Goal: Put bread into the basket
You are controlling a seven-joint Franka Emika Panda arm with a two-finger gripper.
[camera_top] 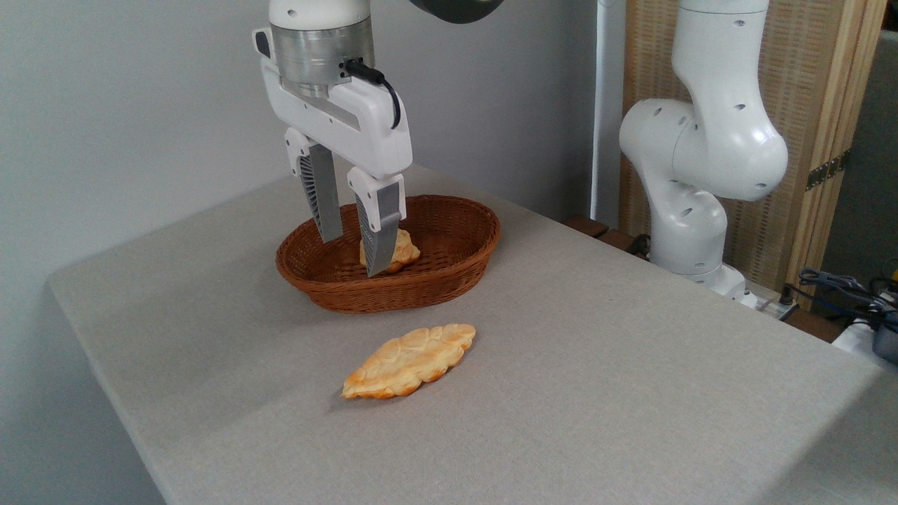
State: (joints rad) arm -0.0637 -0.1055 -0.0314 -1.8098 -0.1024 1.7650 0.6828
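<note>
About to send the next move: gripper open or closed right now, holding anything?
Gripper: jaws open, holding nothing, over the basket; the bread lies on the table.

Woven wicker basket (449, 277), matt grey cloth-like table (596, 365); glossy white plastic tool (354, 256), ribbed grey fingers (317, 196); golden-crusted bread (409, 360)

The gripper (354, 256) hangs vertically from the wrist, fingers (324, 203) pointing straight down, jaws parted with a clear gap, holding nothing.

plain grey wall (126, 105), grey table (596, 393), woven wooden screen (821, 91)
</note>
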